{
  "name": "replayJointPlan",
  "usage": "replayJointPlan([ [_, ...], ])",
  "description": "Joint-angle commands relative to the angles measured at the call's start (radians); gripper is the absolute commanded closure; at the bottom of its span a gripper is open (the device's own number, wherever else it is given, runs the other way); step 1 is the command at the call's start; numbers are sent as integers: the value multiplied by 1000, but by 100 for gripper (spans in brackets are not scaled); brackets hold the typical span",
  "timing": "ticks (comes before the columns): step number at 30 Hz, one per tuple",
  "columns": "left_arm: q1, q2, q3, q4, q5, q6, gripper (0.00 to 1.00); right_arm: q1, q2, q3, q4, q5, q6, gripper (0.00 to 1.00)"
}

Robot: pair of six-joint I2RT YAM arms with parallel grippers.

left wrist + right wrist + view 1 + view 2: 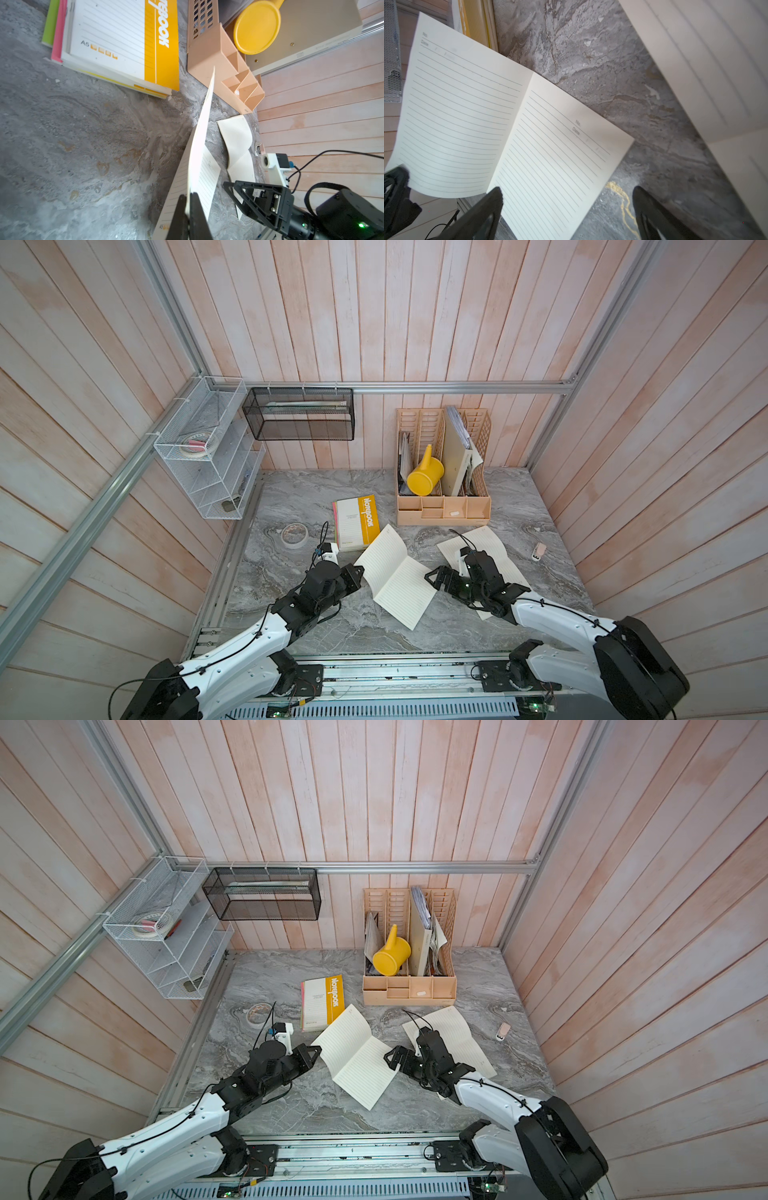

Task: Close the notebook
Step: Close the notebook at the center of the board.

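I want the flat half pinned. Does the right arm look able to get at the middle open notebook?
Likely yes: the right tool hangs open at the flat edge of the open notebook, nothing between; the left tool clamps only its raised page.

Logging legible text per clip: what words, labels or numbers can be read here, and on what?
"Notebook": yellow band on the closed notebook.
"A5": that cover's corner, in the left wrist view.
"No." and "Date": head of each page of the centre open notebook.
"A5": its outer cover, left wrist view.
Too small: the closed cover's fine print; the label on the binder.
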Motion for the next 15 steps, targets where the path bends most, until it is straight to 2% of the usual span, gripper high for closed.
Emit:
replayJointPlan([
  [1,-5,-13,-12,-24,12,-1,100,19,41,45,83,-11,3,2],
  [15,-5,-29,9,-17,39,17,99,26,204,-6,205,-65,8,2],
])
